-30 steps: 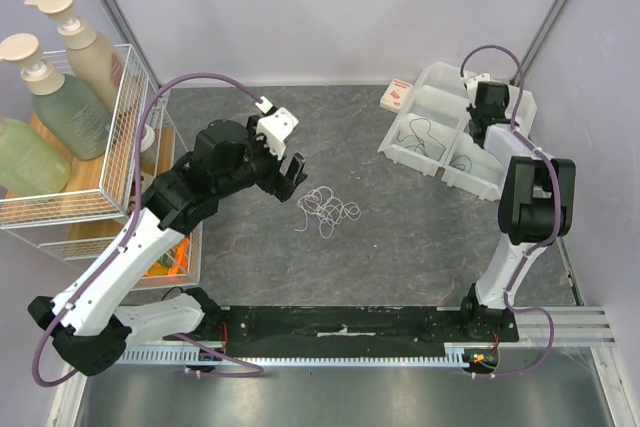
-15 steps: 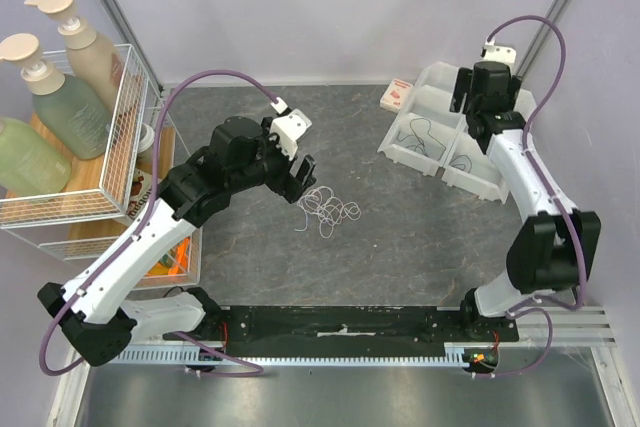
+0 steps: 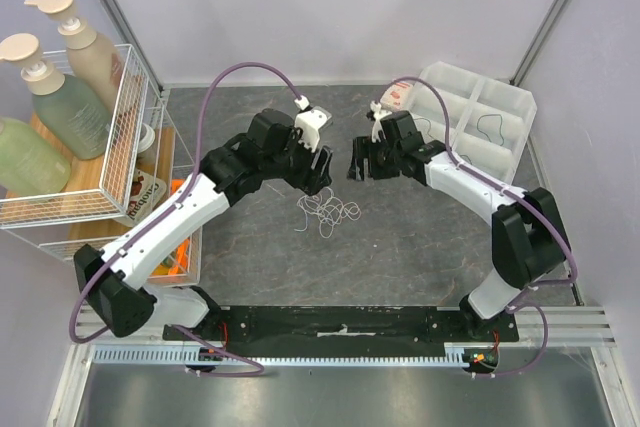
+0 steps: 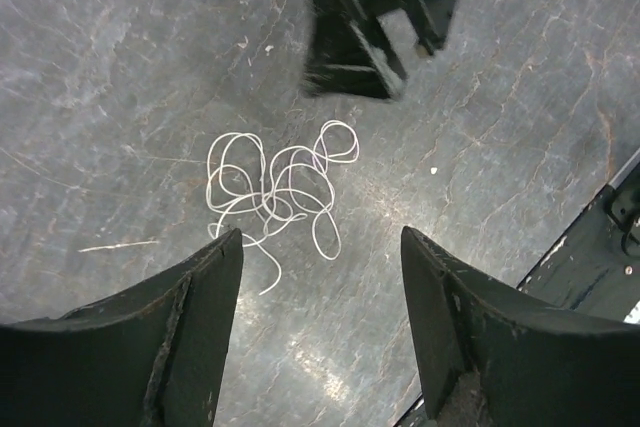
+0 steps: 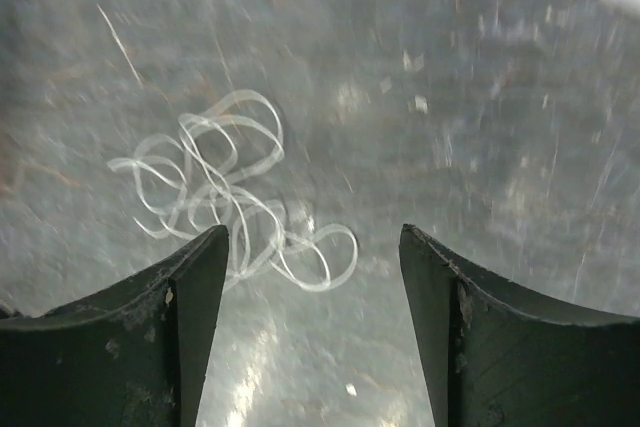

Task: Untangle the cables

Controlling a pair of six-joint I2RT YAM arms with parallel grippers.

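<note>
Cables (image 3: pixel 328 211) at frame centre, judged limp and light, best pinched at an outer loop; left tool (image 4: pixel 320 235) and right tool (image 5: pixel 312 231) spread, empty.

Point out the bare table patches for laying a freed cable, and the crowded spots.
Free: the strip between the white cable tangle and the black base rail; also right of the tangle, up to the right arm. Crowded: the centre, where left gripper and right gripper hover by the tangle.
</note>
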